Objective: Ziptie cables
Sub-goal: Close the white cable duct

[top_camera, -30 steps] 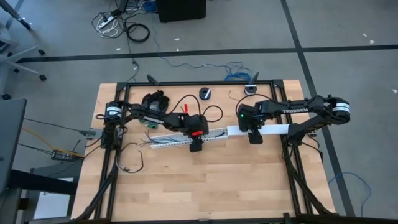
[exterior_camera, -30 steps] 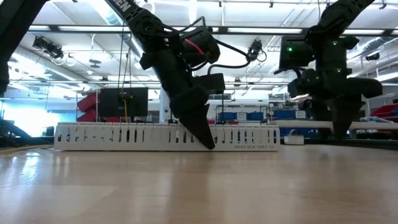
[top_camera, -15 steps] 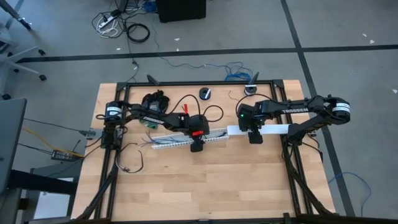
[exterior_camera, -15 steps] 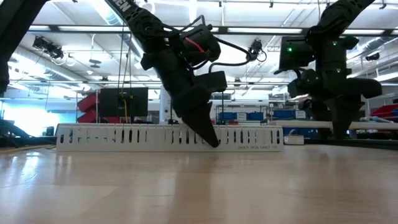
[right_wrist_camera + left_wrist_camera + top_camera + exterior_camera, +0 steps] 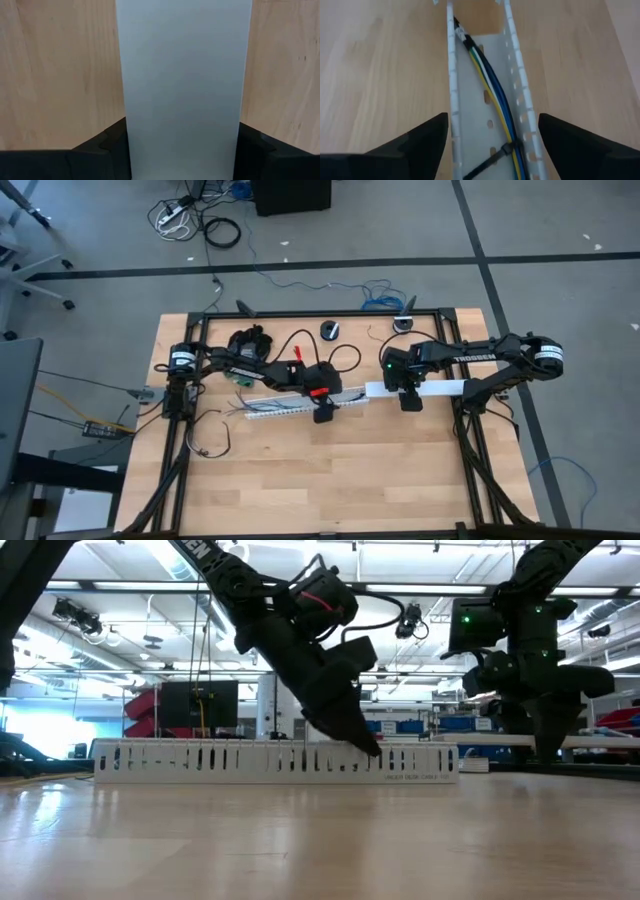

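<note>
The white slotted duct (image 5: 300,402) lies across the table's middle, open side up. The cables (image 5: 492,95), a bundle of blue, yellow, white and black wires, lie along its trough with a black zip tie (image 5: 501,152) around them. Loose wire ends (image 5: 236,408) spill from the duct's left end near a green module (image 5: 241,380). My left gripper (image 5: 325,411) hangs open over the duct's right part, one finger on each side of it, touching neither wall as far as I can see. My right gripper (image 5: 410,399) is shut on a flat white cover strip (image 5: 435,388) to the duct's right. My right gripper pinches the white cover strip across its width, one finger (image 5: 107,147) on each long edge (image 5: 125,120), somewhat left of its middle. The fingers come from above, pointing down, and lie across the strip. In the low view the strip (image 5: 495,739) looks level and clear of the table top.
A black bundle (image 5: 250,340), a small round dark object (image 5: 330,330) and another small part (image 5: 403,323) sit along the far edge. Thin wires (image 5: 212,438) loop near the left rail. The black frame rail (image 5: 470,450) runs down the right side. Bare wood (image 5: 330,480) fills the near half.
My left gripper has risen off the table and moved toward the table's right along the duct, tipping to a flatter slant. In the low view the duct has slid a little toward the right. The right arm has kept still.
</note>
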Robot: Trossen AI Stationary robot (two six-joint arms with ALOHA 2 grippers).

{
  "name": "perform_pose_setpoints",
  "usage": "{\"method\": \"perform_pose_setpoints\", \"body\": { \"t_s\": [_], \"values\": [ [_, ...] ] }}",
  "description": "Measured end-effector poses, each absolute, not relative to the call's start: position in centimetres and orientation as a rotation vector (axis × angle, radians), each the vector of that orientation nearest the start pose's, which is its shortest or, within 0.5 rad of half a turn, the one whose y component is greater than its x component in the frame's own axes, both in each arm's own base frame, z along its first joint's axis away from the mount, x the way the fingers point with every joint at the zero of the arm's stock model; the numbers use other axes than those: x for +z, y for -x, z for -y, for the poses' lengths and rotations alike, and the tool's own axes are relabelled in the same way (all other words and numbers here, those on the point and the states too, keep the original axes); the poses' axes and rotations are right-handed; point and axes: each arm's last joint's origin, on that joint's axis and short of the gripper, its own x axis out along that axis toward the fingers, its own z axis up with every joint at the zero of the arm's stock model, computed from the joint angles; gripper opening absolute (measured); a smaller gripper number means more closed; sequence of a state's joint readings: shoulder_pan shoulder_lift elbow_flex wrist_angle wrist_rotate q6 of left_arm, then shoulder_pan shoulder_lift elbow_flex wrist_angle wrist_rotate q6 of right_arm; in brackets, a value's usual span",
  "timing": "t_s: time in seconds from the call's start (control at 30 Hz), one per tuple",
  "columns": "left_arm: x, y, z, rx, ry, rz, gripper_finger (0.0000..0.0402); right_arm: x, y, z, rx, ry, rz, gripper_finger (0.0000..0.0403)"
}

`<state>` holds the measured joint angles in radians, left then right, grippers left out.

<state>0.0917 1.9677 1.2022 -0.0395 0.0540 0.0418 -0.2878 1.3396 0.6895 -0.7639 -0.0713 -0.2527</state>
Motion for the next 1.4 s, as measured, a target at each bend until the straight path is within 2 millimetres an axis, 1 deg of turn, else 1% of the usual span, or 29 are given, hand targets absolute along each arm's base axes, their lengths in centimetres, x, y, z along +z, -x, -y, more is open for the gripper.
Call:
{"method": "perform_pose_setpoints", "body": {
  "t_s": [0.43, 0.53, 0.7, 0.87, 1.0, 1.1, 1.17, 1.33, 1.4],
  "values": [
    [15.6, -41.3, -3.6, 0.010, 0.031, -0.705, 0.0305, 16.5, -19.8, 5.6, -0.002, -0.043, -1.400, 0.0230],
    [15.5, -41.3, -3.7, 0.027, 0.009, -0.703, 0.0305, 16.5, -19.8, 5.6, -0.002, -0.044, -1.400, 0.0230],
    [15.8, -41.6, -3.8, 0.037, -0.001, -0.663, 0.0307, 16.4, -19.8, 5.6, -0.002, -0.043, -1.400, 0.0230],
    [15.8, -41.6, -3.8, 0.037, -0.003, -0.657, 0.0320, 16.4, -19.8, 5.6, -0.002, -0.044, -1.400, 0.0230],
    [16.3, -42.0, -3.8, 0.037, -0.012, -0.598, 0.0333, 16.4, -19.8, 5.6, -0.002, -0.043, -1.400, 0.0230],
    [15.9, -42.1, -3.8, 0.038, -0.013, -0.598, 0.0337, 16.4, -19.8, 5.6, -0.002, -0.043, -1.400, 0.0231],
    [15.2, -42.3, -3.8, 0.037, -0.012, -0.616, 0.0337, 16.4, -19.8, 5.6, -0.002, -0.044, -1.400, 0.0231],
    [13.1, -43.7, -4.0, 0.018, -0.028, -0.697, 0.0337, 16.4, -19.8, 5.6, -0.002, -0.043, -1.400, 0.0230],
    [13.3, -44.5, -4.1, 0.014, -0.041, -0.682, 0.0337, 16.4, -19.8, 5.7, -0.003, -0.043, -1.399, 0.0230]
  ]
}}
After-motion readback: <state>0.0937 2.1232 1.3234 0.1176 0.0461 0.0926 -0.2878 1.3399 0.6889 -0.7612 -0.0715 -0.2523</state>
